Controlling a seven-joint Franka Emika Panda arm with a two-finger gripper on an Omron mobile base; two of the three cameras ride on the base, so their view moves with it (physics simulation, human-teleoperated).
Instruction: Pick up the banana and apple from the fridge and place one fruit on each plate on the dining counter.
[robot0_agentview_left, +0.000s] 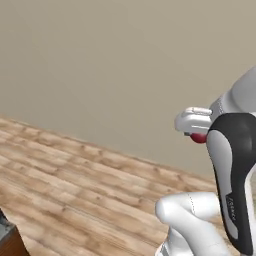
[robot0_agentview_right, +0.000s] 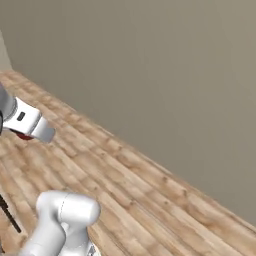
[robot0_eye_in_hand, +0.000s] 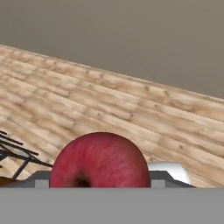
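Note:
My gripper (robot0_eye_in_hand: 100, 178) is shut on the apple (robot0_eye_in_hand: 100, 161), a round dark red fruit that sits between the two fingertips in the hand view. In the left base view the apple (robot0_agentview_left: 199, 138) peeks out red under the white hand, with the gripper (robot0_agentview_left: 196, 134) held high at the right. The right base view has the gripper (robot0_agentview_right: 26, 134) at the left edge with a sliver of the apple (robot0_agentview_right: 23, 136) below it. The banana, the fridge and the plates are out of view.
A plain beige wall (robot0_agentview_left: 125, 65) rises behind a light wooden floor (robot0_agentview_left: 75, 190). A dark-topped corner with a reddish-brown side (robot0_agentview_left: 7, 238) sits at the lower left; I cannot tell whether it is the dining counter. Thin black rods (robot0_eye_in_hand: 15, 151) show at the left.

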